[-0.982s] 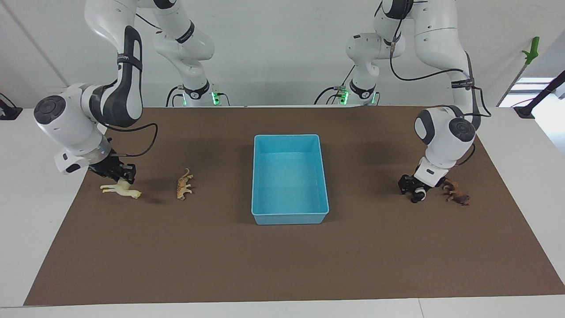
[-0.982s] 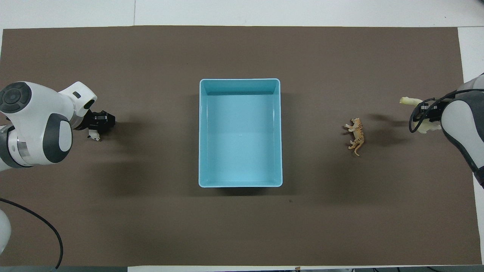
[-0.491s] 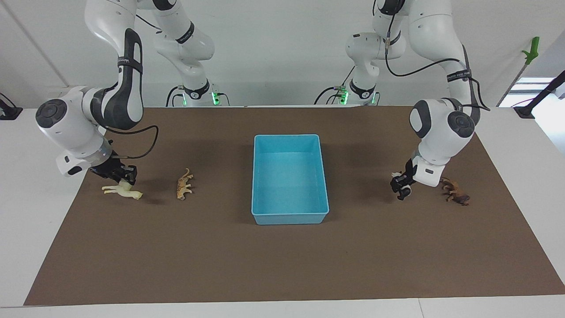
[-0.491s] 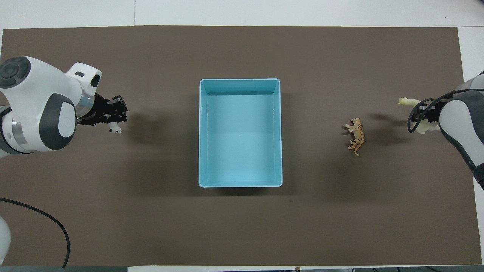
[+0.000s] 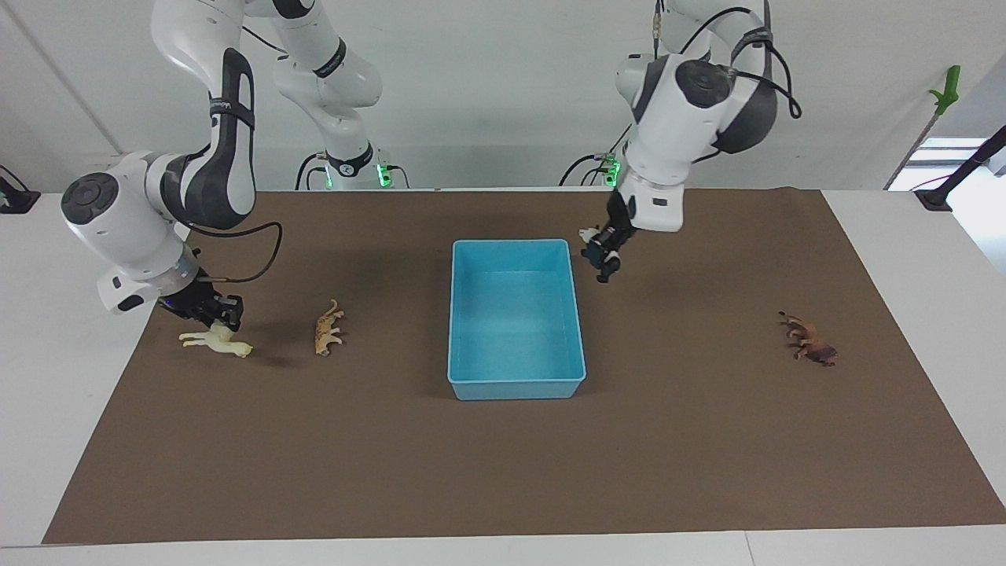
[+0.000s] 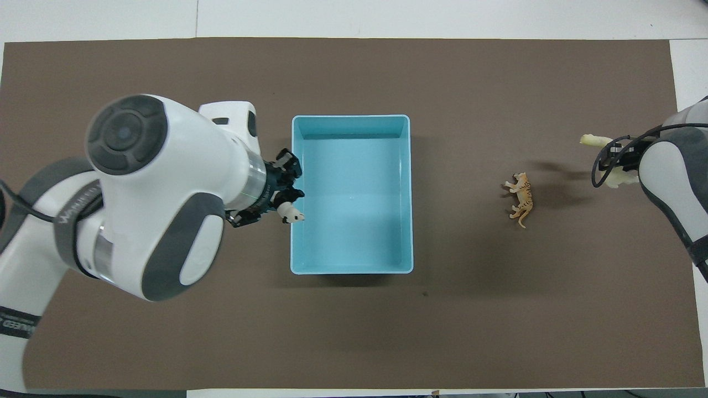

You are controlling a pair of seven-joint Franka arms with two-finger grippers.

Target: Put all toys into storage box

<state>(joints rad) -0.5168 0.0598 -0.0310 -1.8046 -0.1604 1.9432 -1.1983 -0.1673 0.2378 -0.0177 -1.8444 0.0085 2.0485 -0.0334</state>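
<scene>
Left gripper (image 5: pixel 603 259) raised at facing view's upper centre, fingers closed. Right gripper (image 5: pixel 214 314) low at middle left, closed, wrist tilted down.

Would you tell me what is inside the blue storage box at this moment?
The storage box holds no toys; its bare floor shows in both views. The left gripper, shut on the panda, hangs at its rim toward the left arm's end, covering only that edge from overhead.

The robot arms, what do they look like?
Both are glossy white with rounded joints and dark grey patches. The left arm and right arm each trail thin black cables. Small black grippers sit at the ends: left gripper, right gripper.
</scene>
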